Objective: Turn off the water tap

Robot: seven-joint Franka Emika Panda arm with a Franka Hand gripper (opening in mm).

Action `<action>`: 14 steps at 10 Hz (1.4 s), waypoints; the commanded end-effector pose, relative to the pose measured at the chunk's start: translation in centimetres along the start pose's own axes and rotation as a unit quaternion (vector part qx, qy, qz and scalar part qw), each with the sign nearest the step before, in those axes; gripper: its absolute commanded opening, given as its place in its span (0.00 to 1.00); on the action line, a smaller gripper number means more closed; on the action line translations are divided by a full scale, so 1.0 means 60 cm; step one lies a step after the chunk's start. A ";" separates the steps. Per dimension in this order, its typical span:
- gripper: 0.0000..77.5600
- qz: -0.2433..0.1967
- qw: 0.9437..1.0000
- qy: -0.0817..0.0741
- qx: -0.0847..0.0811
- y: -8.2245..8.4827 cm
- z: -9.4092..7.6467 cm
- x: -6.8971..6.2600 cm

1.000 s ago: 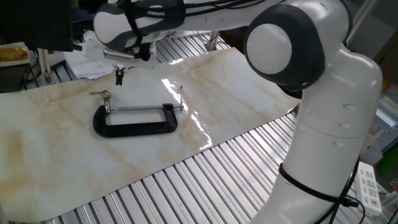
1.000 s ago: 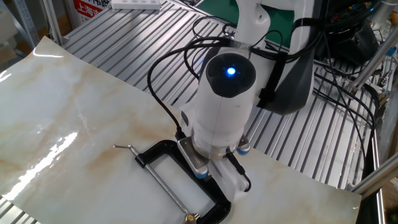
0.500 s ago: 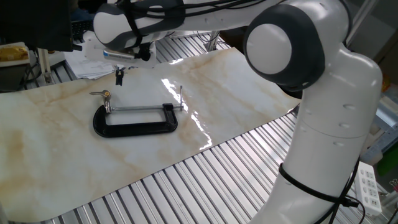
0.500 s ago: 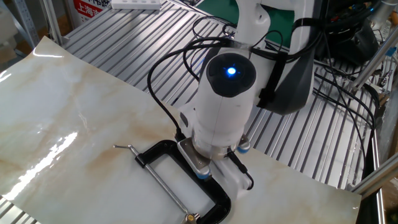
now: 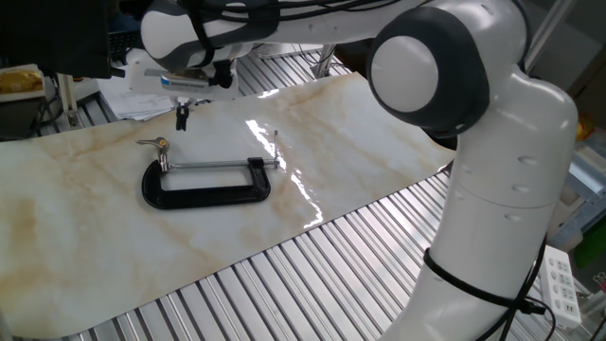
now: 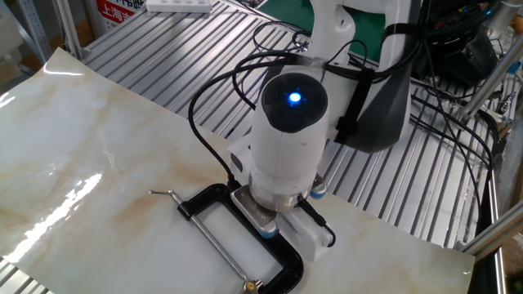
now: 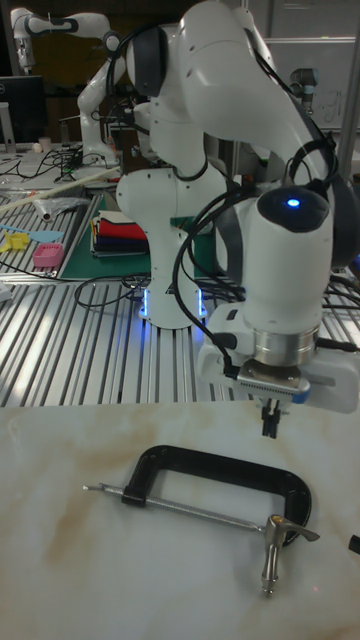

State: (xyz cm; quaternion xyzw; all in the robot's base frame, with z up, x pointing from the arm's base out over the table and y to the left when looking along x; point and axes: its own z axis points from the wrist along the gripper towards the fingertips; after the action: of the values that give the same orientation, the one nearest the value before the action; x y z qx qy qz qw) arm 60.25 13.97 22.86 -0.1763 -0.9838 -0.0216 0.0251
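The water tap (image 5: 162, 149) is a tiny silvery-brass fitting standing at the left end of a black C-clamp (image 5: 204, 195) that lies flat on the marble sheet. Its thin lever handle (image 5: 147, 143) points sideways. In the tall fixed view the tap (image 7: 270, 555) stands at the clamp's (image 7: 220, 467) right end, lever (image 7: 300, 534) to the right. My gripper (image 7: 268, 421) hangs above the clamp's back, a short way behind the tap, fingers together and holding nothing. It also shows as the gripper (image 5: 181, 116) up and right of the tap. The wrist hides it in the other fixed view, where the tap (image 6: 248, 286) peeks out at the bottom.
The clamp's screw rod (image 7: 190, 511) runs to a thin cross pin (image 5: 275, 144). The marble sheet (image 5: 85, 227) lies on a slatted metal table (image 5: 284, 284). Papers (image 5: 133, 95) sit at the back, a power strip (image 5: 559, 284) at the right, and cables (image 6: 458, 106) behind the arm.
The wrist has turned slightly in place above the clamp; the gripper stays shut above it. Clamp and tap have not moved.
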 end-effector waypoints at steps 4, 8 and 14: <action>0.00 0.017 1.000 -0.009 -0.004 0.062 0.029 -0.006; 0.00 0.031 0.999 -0.017 -0.008 0.102 0.050 -0.009; 0.00 0.030 0.999 -0.030 -0.013 0.125 0.090 -0.033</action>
State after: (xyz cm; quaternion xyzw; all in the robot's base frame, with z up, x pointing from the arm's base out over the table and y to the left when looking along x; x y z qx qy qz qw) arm 64.12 20.37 17.78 -0.2066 -0.9781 -0.0266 -0.0002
